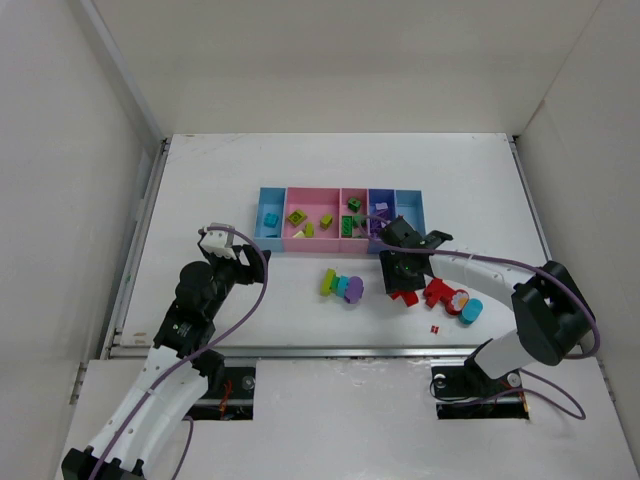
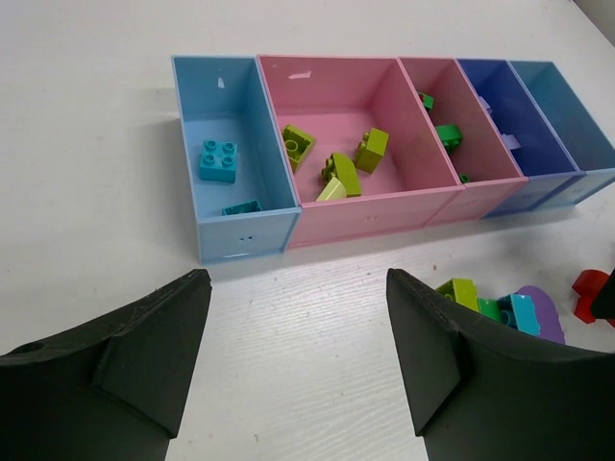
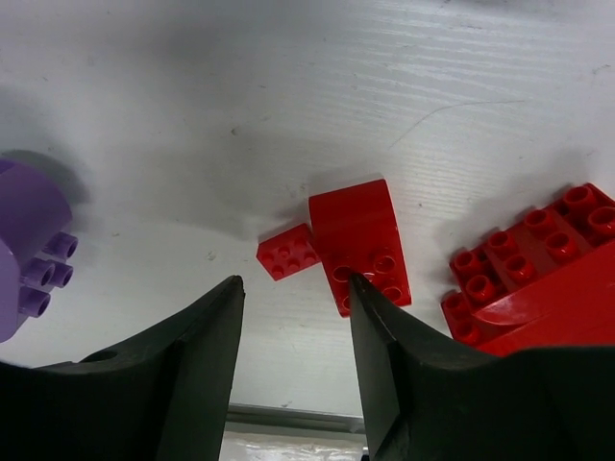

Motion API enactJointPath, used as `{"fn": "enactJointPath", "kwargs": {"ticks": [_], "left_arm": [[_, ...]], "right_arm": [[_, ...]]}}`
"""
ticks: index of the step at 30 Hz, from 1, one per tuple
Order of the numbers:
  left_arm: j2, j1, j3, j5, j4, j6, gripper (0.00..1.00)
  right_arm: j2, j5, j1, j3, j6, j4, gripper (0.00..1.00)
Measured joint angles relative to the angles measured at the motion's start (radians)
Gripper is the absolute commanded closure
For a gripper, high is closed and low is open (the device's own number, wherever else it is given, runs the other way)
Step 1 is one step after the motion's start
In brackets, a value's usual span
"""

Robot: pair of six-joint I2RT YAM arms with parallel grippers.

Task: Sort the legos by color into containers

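The red curved lego (image 3: 360,230) lies on the white table (image 3: 288,77), and a small red lego (image 3: 286,252) touches its side. My right gripper (image 3: 296,281) hangs just over them with the jaws apart, gripping nothing. One fingertip (image 3: 370,298) meets the edge of the curved piece, but I cannot tell if it really touches. More red legos (image 3: 538,259) lie just beside it, and a purple rounded lego (image 3: 29,240) is on the other side.

Farther back stand the containers (image 2: 375,213): cyan legos (image 2: 219,159) in the light blue bin (image 2: 240,235), lime legos (image 2: 371,149) in the wide pink bin (image 2: 327,72), green legos (image 2: 448,134) in the narrow pink bin (image 2: 471,197). My left gripper (image 2: 298,276) hangs before the blue bin, jaws spread wide, holding nothing
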Motion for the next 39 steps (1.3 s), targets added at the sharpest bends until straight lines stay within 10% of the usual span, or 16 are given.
{"fn": "enactJointPath", "kwargs": {"ticks": [27, 39], "left_arm": [[0.0, 0.0, 0.0, 0.0, 0.0, 0.0, 0.29], [0.0, 0.0, 0.0, 0.0, 0.0, 0.0, 0.29]], "right_arm": [[0.019, -0.014, -0.125, 0.003, -0.054, -0.02, 0.47], [0.054, -0.059, -0.124, -0.002, -0.065, 0.01, 0.92]]}}
